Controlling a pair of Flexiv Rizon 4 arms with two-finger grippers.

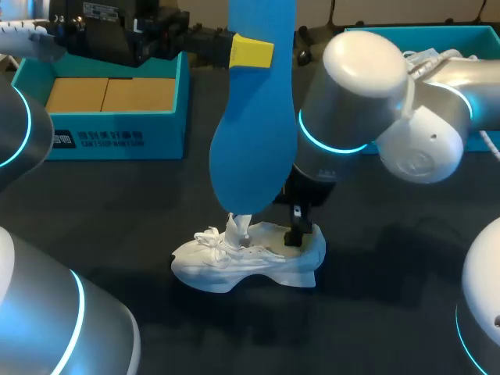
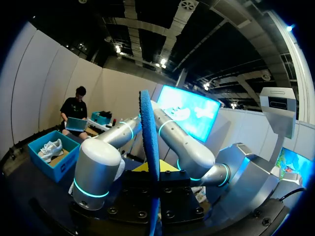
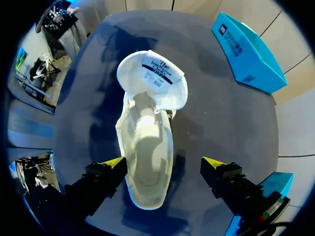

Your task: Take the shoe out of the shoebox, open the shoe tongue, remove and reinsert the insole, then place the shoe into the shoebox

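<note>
Shoe (image 1: 242, 262) is lying on the bench (image 1: 391, 312). My left hand (image 1: 251, 51) is gripping the blue insole (image 1: 254, 148) above it, while my right hand (image 3: 164, 163) is straddling the heel, released. I'm judging reinsertion next, needing toe-first alignment.

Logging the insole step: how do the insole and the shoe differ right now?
The insole is blue; the shoe is white. The insole hangs upright above the table, clamped by the left gripper; the shoe rests on its sole on the table, the open right gripper straddling its heel. Both are outside the shoebox.
</note>
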